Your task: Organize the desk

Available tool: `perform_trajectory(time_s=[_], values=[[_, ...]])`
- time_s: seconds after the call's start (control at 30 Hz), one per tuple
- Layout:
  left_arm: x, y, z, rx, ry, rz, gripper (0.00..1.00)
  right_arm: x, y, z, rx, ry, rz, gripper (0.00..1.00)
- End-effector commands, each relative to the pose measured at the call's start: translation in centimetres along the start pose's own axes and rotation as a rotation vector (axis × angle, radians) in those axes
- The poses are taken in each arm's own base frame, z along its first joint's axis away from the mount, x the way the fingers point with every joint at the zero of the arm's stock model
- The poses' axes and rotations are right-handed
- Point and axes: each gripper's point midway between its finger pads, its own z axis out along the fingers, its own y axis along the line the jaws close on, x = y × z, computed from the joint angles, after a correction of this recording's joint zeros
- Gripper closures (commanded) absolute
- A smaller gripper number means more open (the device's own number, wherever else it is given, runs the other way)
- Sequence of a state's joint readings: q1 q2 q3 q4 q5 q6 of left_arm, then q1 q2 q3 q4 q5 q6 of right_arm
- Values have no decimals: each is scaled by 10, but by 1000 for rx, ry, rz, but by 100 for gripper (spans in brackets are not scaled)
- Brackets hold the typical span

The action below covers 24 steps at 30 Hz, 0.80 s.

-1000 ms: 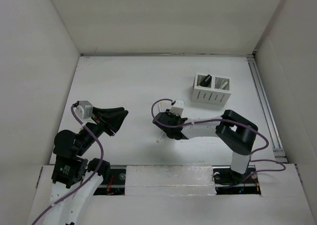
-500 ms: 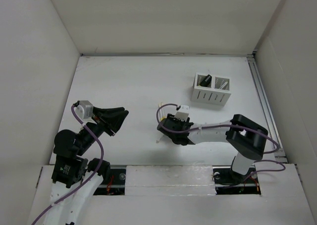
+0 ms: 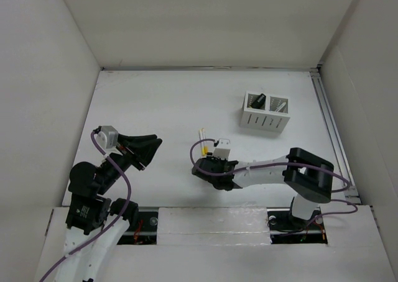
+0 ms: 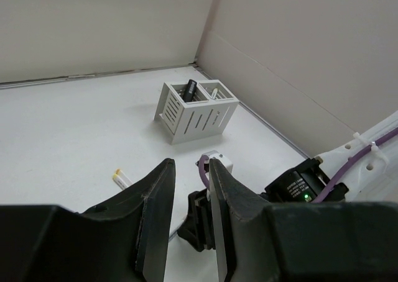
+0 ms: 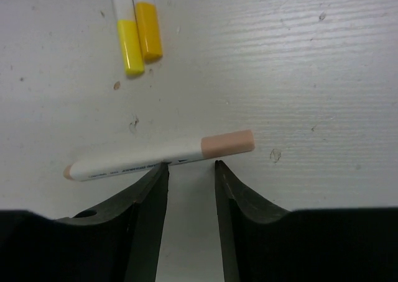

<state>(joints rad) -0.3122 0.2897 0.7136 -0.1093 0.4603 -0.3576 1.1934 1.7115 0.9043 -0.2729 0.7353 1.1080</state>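
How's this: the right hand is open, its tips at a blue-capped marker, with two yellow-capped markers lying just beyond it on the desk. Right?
Not quite: the cap is peach, not blue. The right wrist view shows the right hand open, its tips at a peach-capped marker, with two yellow-capped markers lying just beyond it on the desk.

My white surface (image 3: 155, 102) has a slotted pen holder (image 3: 264, 122), two yellow-capped markers (image 5: 148, 36) side by side, and a peach-capped marker (image 5: 161, 156) close by.

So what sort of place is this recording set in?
Probably a lab test cell staged as a desk, not a real office: tall plain white wall panels box in a matte white tabletop with a white slotted pen holder and a few loose marker pens.
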Motion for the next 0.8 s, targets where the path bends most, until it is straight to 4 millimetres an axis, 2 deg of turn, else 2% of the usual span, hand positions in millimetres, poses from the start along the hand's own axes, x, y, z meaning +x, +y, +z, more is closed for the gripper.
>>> perform_trajectory(time_s=[0.0,0.07,0.2,0.27,0.3,0.4,0.53,0.6,0.77], values=[[-8,-6,1,29,-29,11,75,10,10,1,-8,36,13,59],[-10,-7,0,33,-37,13,75,14,9,1,0,36,20,58],[-8,-6,1,33,-29,10,74,12,7,2,2,20,28,43],[-8,-7,1,33,-29,12,75,7,9,3,1,-7,19,39],[-10,-7,0,34,-36,13,75,2,6,7,20,-26,10,34],[-10,-7,1,33,-37,12,75,-7,6,12,26,-36,14,32],[-7,-5,1,27,-25,9,75,-18,17,15,-26,-37,40,30],[-10,-6,1,29,-37,13,75,-22,13,22,-13,-33,53,30],[-8,-5,1,26,-26,9,75,-24,24,25,-55,-21,55,30]])
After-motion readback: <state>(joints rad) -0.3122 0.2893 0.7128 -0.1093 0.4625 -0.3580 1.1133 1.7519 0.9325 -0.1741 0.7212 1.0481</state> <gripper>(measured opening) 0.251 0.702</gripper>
